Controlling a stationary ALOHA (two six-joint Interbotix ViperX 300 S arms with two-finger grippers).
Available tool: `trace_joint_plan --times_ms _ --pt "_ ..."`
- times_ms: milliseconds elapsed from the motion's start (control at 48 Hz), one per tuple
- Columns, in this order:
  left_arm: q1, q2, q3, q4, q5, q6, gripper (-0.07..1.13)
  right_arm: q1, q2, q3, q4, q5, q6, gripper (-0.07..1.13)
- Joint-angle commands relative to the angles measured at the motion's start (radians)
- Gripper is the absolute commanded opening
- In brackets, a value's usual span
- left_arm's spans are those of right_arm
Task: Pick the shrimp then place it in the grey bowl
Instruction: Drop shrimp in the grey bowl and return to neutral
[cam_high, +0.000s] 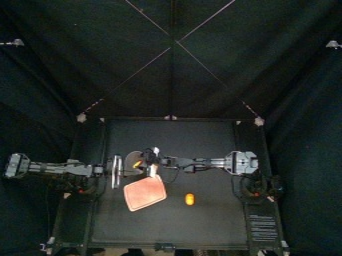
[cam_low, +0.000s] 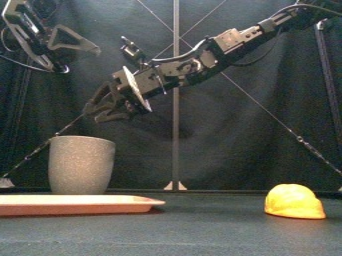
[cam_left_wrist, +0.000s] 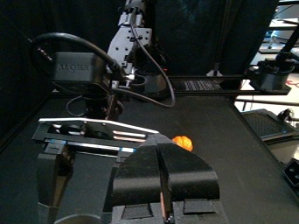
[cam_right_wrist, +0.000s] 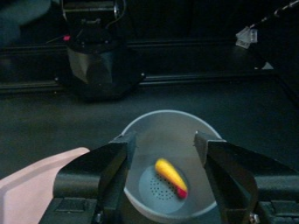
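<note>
The right gripper (cam_right_wrist: 163, 153) is hanging, jaws wide apart and empty, over the grey bowl (cam_low: 82, 165); the shrimp (cam_right_wrist: 172, 177) is lying inside. The left gripper (cam_left_wrist: 163, 157), jaws pressed together, is resting at the bowl's 9 o'clock.

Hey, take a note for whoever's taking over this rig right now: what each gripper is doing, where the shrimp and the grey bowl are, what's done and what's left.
Right gripper: open, empty, hanging directly over the grey bowl.
Left gripper: shut, holding nothing, raised at the table's left side.
Shrimp: lying on the bottom inside the grey bowl, which stands upright behind the pink tray.
A yellow-orange toy sits apart on the table to the right.
Done: shrimp picked and dropped in the bowl.
Left: probably only to lift the right arm clear.
</note>
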Motion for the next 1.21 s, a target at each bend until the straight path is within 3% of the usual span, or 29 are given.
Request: trace_joint_plan --times_ms 21,396,792,1208 --pt "-0.005 0.003 -0.012 0.002 -0.009 -0.002 0.06 -0.009 -0.074 0.026 -0.002 -0.006 -0.003 0.9" --pt "-0.005 0.003 -0.012 0.003 -0.009 0.0 0.06 -0.003 -0.285 0.325 0.015 -0.149 0.002 0.9" --pt "-0.003 0.003 -0.006 0.003 -0.009 0.0 0.05 0.054 -0.529 0.684 0.101 -0.423 -0.003 0.9" --pt "-0.002 0.003 0.011 -0.003 -0.008 -0.003 0.05 0.057 -0.707 0.874 0.104 -0.437 -0.002 0.9"
